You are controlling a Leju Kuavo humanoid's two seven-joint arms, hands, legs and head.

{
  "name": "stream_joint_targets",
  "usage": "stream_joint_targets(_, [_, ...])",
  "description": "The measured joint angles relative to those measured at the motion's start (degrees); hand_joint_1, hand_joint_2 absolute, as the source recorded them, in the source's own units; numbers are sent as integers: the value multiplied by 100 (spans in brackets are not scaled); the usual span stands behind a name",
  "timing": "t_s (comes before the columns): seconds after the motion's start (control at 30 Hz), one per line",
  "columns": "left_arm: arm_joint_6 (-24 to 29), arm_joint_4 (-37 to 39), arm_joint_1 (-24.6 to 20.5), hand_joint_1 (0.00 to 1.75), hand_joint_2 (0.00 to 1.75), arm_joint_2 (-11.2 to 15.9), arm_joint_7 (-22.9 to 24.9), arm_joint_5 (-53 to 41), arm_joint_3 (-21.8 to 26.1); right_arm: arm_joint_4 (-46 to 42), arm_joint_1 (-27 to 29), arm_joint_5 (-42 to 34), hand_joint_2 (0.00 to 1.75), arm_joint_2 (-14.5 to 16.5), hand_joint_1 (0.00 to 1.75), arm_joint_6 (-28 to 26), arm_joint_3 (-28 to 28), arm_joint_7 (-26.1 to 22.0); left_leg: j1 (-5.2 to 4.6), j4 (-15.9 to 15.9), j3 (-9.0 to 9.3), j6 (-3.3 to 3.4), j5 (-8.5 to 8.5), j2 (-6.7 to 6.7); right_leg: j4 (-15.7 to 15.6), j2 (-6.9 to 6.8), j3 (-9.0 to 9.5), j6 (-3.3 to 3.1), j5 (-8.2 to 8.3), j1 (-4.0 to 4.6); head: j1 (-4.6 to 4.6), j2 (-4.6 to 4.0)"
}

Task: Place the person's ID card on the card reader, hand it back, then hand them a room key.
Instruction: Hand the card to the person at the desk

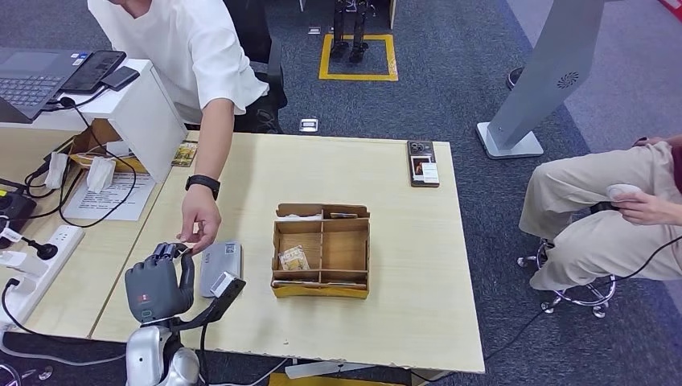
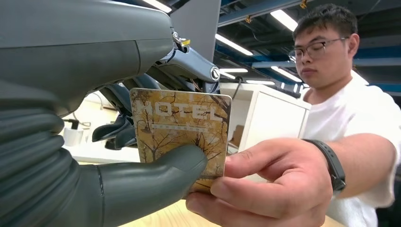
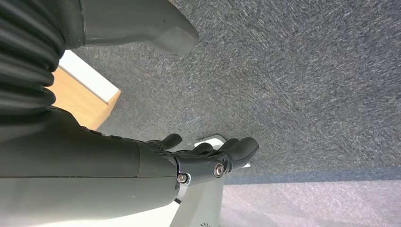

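Observation:
My left hand [image 1: 158, 285] is raised over the table's front left corner and pinches a brown room key card [image 2: 182, 125] printed HOTEL between its thumb [image 2: 156, 182] and its fingers. From the far side of the table the person's hand [image 1: 201, 223] reaches in, and its fingers [image 2: 269, 184] grip the same card's free edge. The grey card reader [image 1: 221, 265] lies on the table just right of my left hand. My right hand [image 3: 203, 158] hangs over the carpet with its fingers straight and nothing in it.
A wooden divided box [image 1: 322, 291] with cards in it stands mid-table. A phone [image 1: 423, 163] lies at the far edge. A white stand [image 1: 153, 112], a laptop, cables and a power strip [image 1: 36, 261] crowd the left. Another person [image 1: 611, 217] sits at the right.

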Motion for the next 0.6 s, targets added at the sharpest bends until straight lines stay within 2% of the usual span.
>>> stream_joint_targets(0.3, [0, 167, 0, 175, 175, -3, -174, 114, -5, -3, 1, 127, 175, -2, 0, -1, 0, 36, 1, 0, 0, 0, 0, 0, 0, 0, -1, 0, 0, 0, 0, 2])
stream_joint_targets(0.53, [2, 173, 0, 175, 175, -7, -737, 725, 2, -27, 3, 291, 175, 1, 0, -1, 0, 53, 0, 0, 0, 0, 0, 0, 0, 1, 0, 0, 0, 0, 1, 1])
stream_joint_targets(0.57, [2, 170, 0, 138, 175, -7, -797, 851, 3, -32, 3, 309, 175, 3, 0, 0, 0, 53, 0, 0, 0, 0, 0, 0, 0, 1, 0, 0, 0, 0, 0, 1])
stream_joint_targets(0.6, [2, 168, 0, 95, 175, -7, -836, 943, 4, -38, 3, 320, 175, 5, 0, 0, 0, 52, 0, 0, 0, 0, 0, 0, 0, 1, -1, 0, 0, 0, 0, 1])
